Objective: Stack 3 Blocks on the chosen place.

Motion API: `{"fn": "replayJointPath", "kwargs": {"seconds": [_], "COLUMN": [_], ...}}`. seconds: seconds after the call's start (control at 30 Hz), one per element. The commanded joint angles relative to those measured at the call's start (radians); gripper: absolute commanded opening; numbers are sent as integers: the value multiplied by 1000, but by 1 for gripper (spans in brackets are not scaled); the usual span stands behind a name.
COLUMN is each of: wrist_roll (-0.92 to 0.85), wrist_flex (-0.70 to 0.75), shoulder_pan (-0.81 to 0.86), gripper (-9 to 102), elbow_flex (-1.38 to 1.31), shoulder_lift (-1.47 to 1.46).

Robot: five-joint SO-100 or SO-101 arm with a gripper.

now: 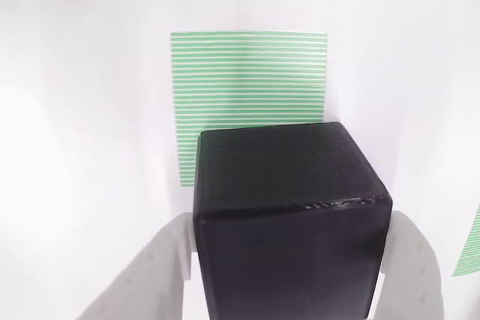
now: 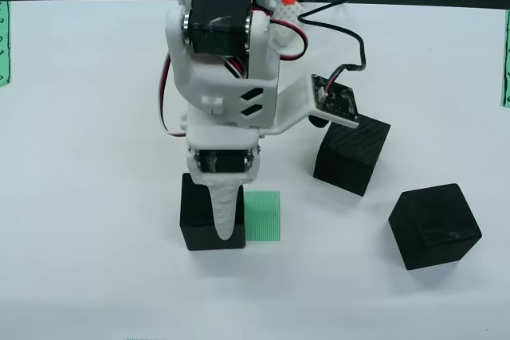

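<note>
**Blocks: first cube held just short of the striped square**

Blocks were seen in three places. One black cube [image 1: 289,222] was pinched between the white fingers [image 1: 154,267] of the gripper [image 1: 289,260], the jaws pressed against its left and right faces in the wrist view. In the overhead view this held block [image 2: 199,220] sat at about 9 o'clock of the green striped patch [image 2: 263,216], just beside it and apparently overlapping its edge little or not at all. Whether the cube was resting on the white table [image 2: 96,157] or slightly lifted could not be told.

Two further blocks lay loose: a second block [image 2: 351,153] at roughly 1 o'clock of the patch, partly under the arm's camera board, and a third block [image 2: 434,224] at 3 o'clock, well apart.

In the wrist view the patch [image 1: 247,84] was seen ahead of the cube at 12 o'clock, mostly uncovered, so placing was judged not yet done.

Risks were judged as follows. If the cube were released here, it would be left off the patch. The cube appeared slightly turned against the stripes, so a skewed base could be set down, and later cubes could be made to overhang and topple. The nearby second block could be knocked by the arm during a sweep.
</note>
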Motion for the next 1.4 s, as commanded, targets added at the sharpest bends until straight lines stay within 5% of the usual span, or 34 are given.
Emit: {"fn": "replayJointPath", "kwargs": {"seconds": [0.0,1.37], "wrist_roll": [34,163], "wrist_flex": [-6,-40], "shoulder_pan": [-25,-114], "gripper": [18,20], "elbow_flex": [25,60], "shoulder_lift": [89,94]}}
